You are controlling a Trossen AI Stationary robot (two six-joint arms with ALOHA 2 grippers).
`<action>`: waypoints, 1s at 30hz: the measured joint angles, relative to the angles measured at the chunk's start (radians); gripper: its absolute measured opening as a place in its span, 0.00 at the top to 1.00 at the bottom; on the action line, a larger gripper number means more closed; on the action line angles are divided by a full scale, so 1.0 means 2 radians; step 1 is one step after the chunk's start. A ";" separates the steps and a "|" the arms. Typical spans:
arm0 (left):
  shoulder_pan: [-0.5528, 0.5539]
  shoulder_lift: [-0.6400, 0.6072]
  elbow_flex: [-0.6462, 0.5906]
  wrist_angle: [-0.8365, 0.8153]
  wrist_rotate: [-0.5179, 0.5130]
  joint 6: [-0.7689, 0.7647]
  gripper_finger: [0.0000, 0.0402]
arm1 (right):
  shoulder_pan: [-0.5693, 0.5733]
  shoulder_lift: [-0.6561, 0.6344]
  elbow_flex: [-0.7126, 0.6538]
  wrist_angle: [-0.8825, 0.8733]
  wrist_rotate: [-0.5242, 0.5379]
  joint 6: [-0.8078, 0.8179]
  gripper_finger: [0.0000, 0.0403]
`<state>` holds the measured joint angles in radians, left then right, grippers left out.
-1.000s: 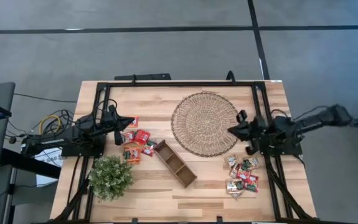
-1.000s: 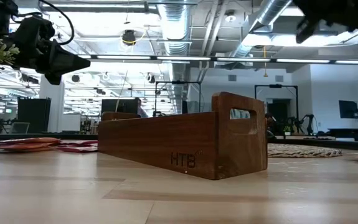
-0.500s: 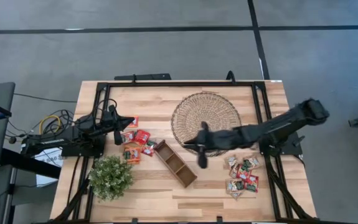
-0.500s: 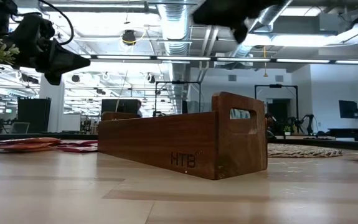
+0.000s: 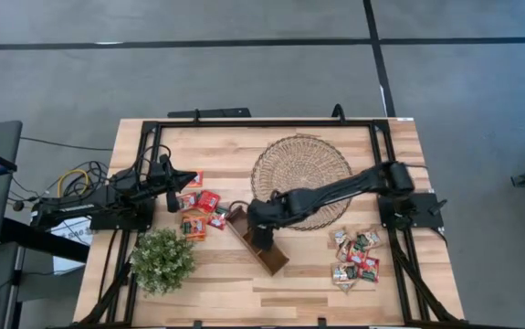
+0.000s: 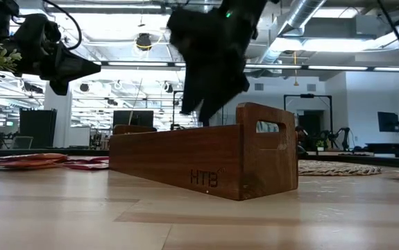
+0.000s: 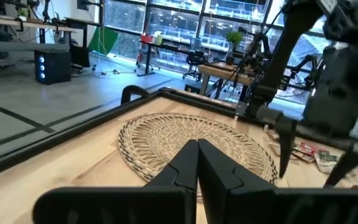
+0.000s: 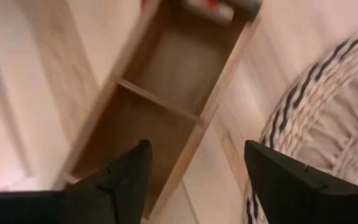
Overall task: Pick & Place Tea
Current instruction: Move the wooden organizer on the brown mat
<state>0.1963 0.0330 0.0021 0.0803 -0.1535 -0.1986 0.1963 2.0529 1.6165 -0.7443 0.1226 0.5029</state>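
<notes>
Over the middle of the table your right gripper (image 5: pixel 260 236) hangs above the wooden tray (image 5: pixel 257 240), its fingers (image 8: pixel 126 177) spread wide and holding nothing. The tray lies slantwise between the potted plant (image 5: pixel 162 260) and the woven mat (image 5: pixel 300 181). In the right wrist view two of its compartments look bare, and something red shows at the end compartment's edge, though the blur leaves you unable to say whether it lies inside.

The tea sits in two heaps on the tabletop: red and orange sachets (image 5: pixel 202 212) at the left, just beside the tray's far end, and green-and-white and red sachets (image 5: pixel 355 256) at the right, well apart from the tray. The mat carries nothing.

Your left gripper (image 5: pixel 192 177) waits at the left side above the red heap, its fingers (image 7: pixel 188 163) pressed together, empty.
</notes>
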 joint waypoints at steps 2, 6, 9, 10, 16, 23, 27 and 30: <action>0.000 0.000 0.000 0.000 0.000 -0.008 1.00 | 0.000 0.022 0.020 -0.028 0.001 0.009 0.40; 0.000 0.000 0.000 0.000 0.000 -0.018 1.00 | -0.001 0.048 0.033 -0.045 -0.001 0.012 0.45; 0.000 0.000 0.000 0.000 0.000 -0.019 1.00 | 0.000 0.053 0.031 -0.043 -0.020 0.012 0.49; 0.000 0.000 0.000 0.000 0.000 -0.019 1.00 | -0.001 0.057 0.032 -0.035 -0.024 0.012 0.51; 0.000 0.000 0.000 0.000 0.000 -0.019 1.00 | -0.001 0.064 0.032 -0.044 -0.023 0.001 0.68; 0.000 0.000 0.000 0.000 0.000 -0.019 1.00 | -0.001 0.057 0.030 -0.056 -0.023 -0.034 0.96; 0.000 0.000 0.000 0.000 0.000 -0.019 1.00 | -0.001 0.026 0.030 -0.076 -0.023 -0.042 0.92; 0.000 0.000 0.000 0.000 0.000 -0.019 1.00 | -0.001 -0.009 0.030 -0.088 -0.016 -0.072 0.94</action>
<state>0.1963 0.0330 0.0021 0.0807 -0.1532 -0.2375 0.1947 2.0353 1.6772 -0.9196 0.0907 0.3580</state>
